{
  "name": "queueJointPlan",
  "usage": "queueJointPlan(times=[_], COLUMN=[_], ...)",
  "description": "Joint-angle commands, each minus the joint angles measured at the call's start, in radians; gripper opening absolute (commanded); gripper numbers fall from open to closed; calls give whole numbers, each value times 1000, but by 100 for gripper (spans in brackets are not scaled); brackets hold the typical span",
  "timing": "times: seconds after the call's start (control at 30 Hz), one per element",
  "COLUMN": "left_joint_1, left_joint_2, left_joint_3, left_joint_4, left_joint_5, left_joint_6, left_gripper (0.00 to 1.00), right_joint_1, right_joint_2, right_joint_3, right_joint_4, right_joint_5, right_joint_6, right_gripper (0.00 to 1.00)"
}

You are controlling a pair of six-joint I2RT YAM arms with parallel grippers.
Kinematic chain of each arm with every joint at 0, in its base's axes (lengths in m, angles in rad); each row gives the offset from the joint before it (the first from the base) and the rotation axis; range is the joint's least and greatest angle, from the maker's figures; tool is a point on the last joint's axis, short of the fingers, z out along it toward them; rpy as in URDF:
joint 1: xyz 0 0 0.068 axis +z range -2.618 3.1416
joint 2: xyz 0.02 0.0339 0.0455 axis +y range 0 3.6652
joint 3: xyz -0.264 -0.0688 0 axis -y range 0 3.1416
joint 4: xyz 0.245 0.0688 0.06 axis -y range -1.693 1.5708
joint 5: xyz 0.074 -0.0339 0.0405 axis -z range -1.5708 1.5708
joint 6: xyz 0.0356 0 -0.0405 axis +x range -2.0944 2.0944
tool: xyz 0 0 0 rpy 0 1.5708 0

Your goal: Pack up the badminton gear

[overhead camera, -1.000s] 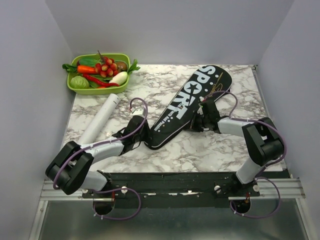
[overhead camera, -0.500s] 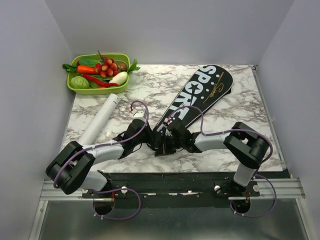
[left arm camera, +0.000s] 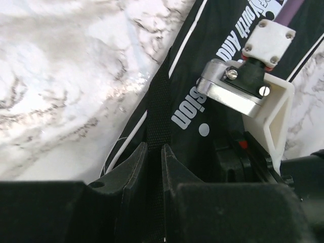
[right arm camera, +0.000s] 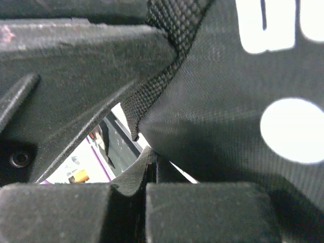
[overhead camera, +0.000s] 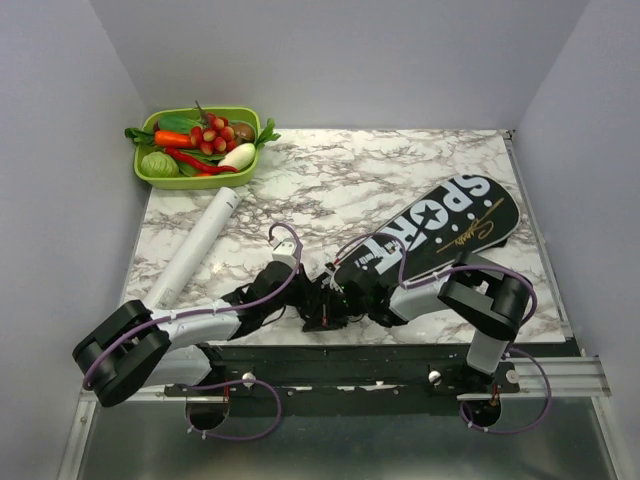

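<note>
The left arm's fingers (left arm camera: 132,164) and right arm's fingers (right arm camera: 101,212) are both clamped on the narrow end of the black racket-shaped fabric bag lettered "SPORT" (overhead camera: 445,232), lying diagonally across the lower right of the marble table (overhead camera: 330,180); letting go of it looks next.

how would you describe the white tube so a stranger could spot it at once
On the marble table, look at the left side, just nearer than the green tray of toy vegetables. The white tube lies there on a slant, clear of the black bag: the only long, plain white cylinder in sight.
</note>
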Motion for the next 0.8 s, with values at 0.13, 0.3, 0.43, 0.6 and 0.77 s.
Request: queueJointPlan(times=[0.13, 0.3, 0.43, 0.6, 0.77], left_joint_1=[-100, -100, -100, -99, -93], left_joint_2=[-48, -89, -146, -227, -307], left_joint_3=[-101, -79, -30, 32, 135], left_joint_4=[-119, -194, -274, -397, -503], left_joint_5=[123, 68, 34, -39, -134], left_joint_6=[-91, -74, -51, -14, 39], left_gripper=[23, 23, 24, 29, 65], right_joint_1=[6, 6, 6, 6, 6], right_joint_2=[-78, -144, -259, -446, -571], right_joint_3=[-47, -35, -14, 43, 120], right_joint_4=[79, -36, -220, -523, -714], right_joint_5=[132, 128, 175, 338, 609], right_joint_6=[40, 0, -56, -204, -343], right_gripper=[12, 44, 55, 73, 100])
